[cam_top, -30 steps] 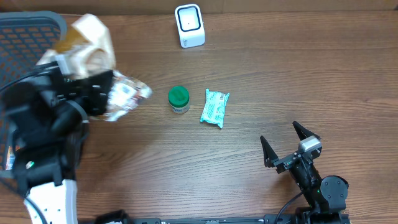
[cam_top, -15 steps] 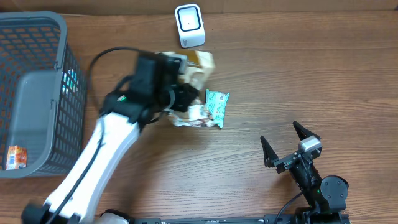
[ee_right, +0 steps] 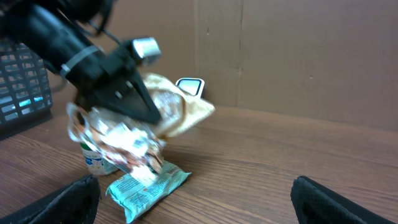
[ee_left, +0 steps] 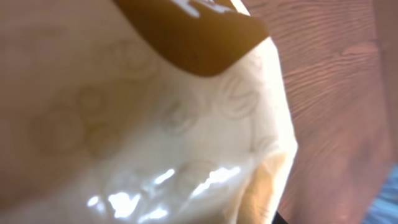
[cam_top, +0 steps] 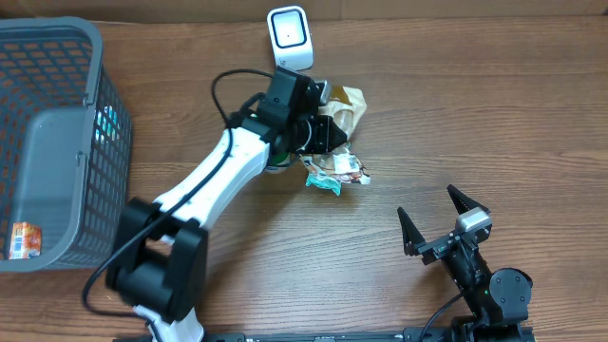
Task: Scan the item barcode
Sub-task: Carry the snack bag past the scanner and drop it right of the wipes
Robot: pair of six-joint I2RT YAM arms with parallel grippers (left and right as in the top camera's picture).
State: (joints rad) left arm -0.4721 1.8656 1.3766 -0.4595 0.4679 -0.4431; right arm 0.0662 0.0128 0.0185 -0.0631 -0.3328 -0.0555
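The item is a crinkly cream-and-brown snack bag (cam_top: 345,112), held off the table by my left gripper (cam_top: 326,133), which is shut on it. The bag hangs just below and right of the white scanner (cam_top: 290,38) at the back edge. In the left wrist view the bag (ee_left: 155,124) fills nearly the whole frame and hides the fingers. The right wrist view shows the bag (ee_right: 168,112) in the left gripper (ee_right: 140,102), with the scanner (ee_right: 189,86) behind it. My right gripper (cam_top: 445,220) rests open at the front right, nothing between its fingers (ee_right: 81,199).
A teal packet (cam_top: 321,180) lies on the table under the held bag, with a green-capped bottle (ee_right: 93,158) beside it, largely covered by the left arm from overhead. A grey wire basket (cam_top: 57,57) stands at the far left with a small packet (cam_top: 24,239) inside.
The left arm has swung from over the basket to the right, carrying the bag to just below the scanner. The right arm has not moved.
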